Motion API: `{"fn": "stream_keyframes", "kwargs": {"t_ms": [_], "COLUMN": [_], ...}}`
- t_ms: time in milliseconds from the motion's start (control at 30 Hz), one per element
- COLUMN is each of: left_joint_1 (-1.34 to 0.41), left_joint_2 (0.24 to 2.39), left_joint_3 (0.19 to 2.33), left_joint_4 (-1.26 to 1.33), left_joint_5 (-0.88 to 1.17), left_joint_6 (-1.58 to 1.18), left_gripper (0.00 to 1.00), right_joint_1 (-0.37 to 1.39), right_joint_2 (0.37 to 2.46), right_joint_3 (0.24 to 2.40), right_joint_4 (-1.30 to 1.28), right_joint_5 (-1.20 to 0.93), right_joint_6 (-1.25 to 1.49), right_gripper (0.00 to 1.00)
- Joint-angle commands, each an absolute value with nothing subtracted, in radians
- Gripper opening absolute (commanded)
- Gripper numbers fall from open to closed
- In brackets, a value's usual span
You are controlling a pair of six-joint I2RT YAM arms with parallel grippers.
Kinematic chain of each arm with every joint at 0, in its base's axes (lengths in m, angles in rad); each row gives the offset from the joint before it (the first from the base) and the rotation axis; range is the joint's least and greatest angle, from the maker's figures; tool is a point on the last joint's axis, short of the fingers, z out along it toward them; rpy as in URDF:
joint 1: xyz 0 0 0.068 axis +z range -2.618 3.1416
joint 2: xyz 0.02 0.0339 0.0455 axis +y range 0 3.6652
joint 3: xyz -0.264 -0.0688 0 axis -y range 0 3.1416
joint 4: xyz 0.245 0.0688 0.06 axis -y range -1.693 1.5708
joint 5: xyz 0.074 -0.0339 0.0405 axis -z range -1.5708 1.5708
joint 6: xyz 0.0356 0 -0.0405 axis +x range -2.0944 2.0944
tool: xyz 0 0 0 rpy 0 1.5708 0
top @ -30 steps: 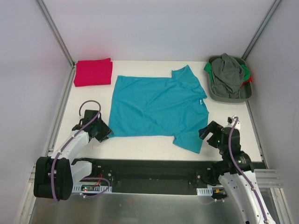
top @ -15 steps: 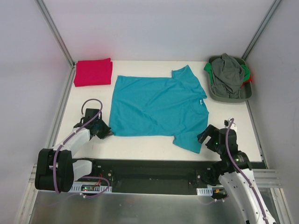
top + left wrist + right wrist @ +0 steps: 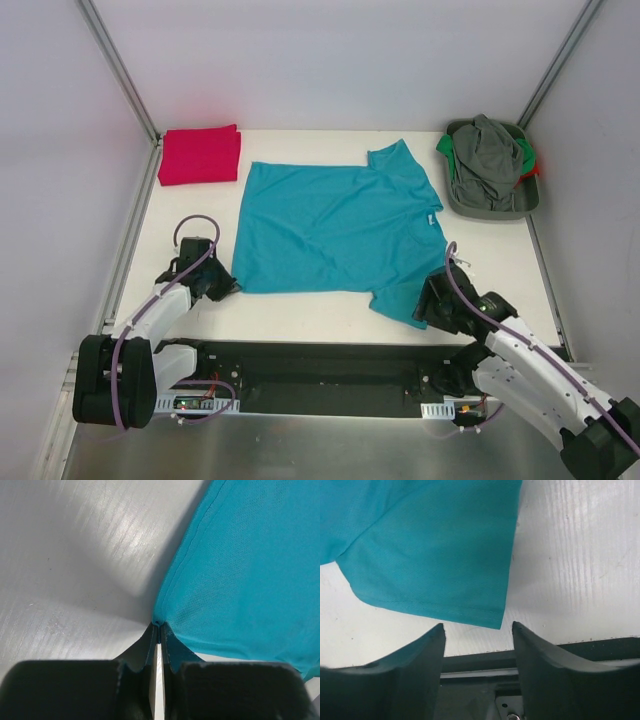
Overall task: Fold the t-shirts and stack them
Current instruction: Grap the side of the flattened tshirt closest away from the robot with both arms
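Pinching the near corner of the teal shirt [image 3: 330,225], the left fingers [image 3: 222,286] squeeze it tight. The right fingers [image 3: 430,305] are closing, still empty, by its sleeve [image 3: 405,297].

Robot lab test cell: plain white walls [image 3: 330,60], aluminium struts [image 3: 118,72], white table [image 3: 300,306].

No legible text, brand, number or sign in any view. Small white neck label [image 3: 432,216] at collar of teal t-shirt [image 3: 330,225]: seen from top view only, too small to read, any print on it unresolved. Wrist views show unmarked cloth only.
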State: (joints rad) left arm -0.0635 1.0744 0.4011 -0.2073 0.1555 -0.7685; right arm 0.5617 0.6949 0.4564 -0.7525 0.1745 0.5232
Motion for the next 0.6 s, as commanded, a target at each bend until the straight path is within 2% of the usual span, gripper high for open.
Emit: {"fn": "stream_keyframes", "kwargs": {"t_ms": [0,67,367,567], "left_joint_1": [-0.058,-0.058,-0.058,-0.058], "left_joint_2": [1.036,1.022,0.999,1.005], "left_joint_3": [0.373,0.367,0.362,0.357], "left_joint_4": [-0.216,-0.212,-0.207,-0.206], "left_joint_5": [0.163,0.166,0.179,0.178], "left_joint_6": [-0.736,-0.736,-0.73,-0.735], "left_gripper": [0.0,0.0,0.0,0.0], "right_joint_1": [0.597,0.6,0.612,0.647], "right_joint_2": [0.727,0.742,0.856,0.85], "right_joint_3": [0.486,0.474,0.466,0.431], "right_joint_4": [-0.801,-0.779,-0.722,-0.726], "right_joint_5": [0.262,0.253,0.226,0.21], "right_joint_6": [0.656,0.663,0.689,0.735], "right_gripper": [0.54,0.48,0.45,0.43]}}
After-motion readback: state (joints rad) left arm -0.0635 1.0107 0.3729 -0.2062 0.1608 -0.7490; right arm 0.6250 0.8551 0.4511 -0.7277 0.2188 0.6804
